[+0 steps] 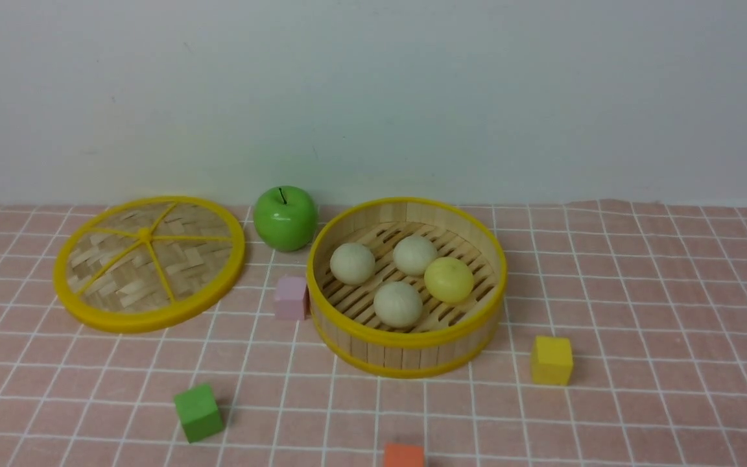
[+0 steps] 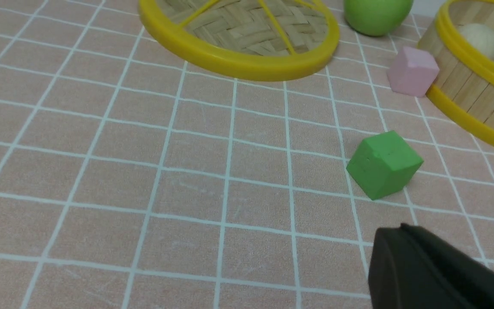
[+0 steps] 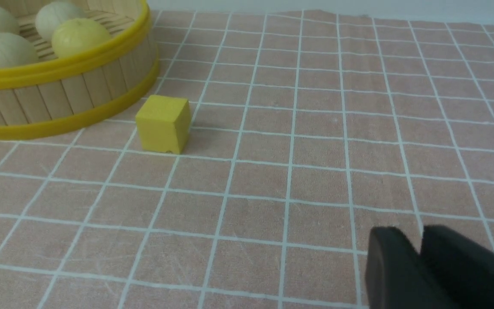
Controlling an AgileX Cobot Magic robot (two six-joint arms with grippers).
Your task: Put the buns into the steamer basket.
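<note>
All four buns (image 1: 406, 275) sat inside the steamer basket (image 1: 406, 355), lid (image 1: 148, 263) off at its 9 o'clock, so left gripper (image 2: 405, 249) was closed empty, right gripper (image 3: 418, 246) slightly parted, holding nothing.

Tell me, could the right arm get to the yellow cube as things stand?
Probably yes. The yellow cube sits apart from the steamer basket, with only bare cloth between it and the right gripper.

Front overview; low flanking wrist views
</note>
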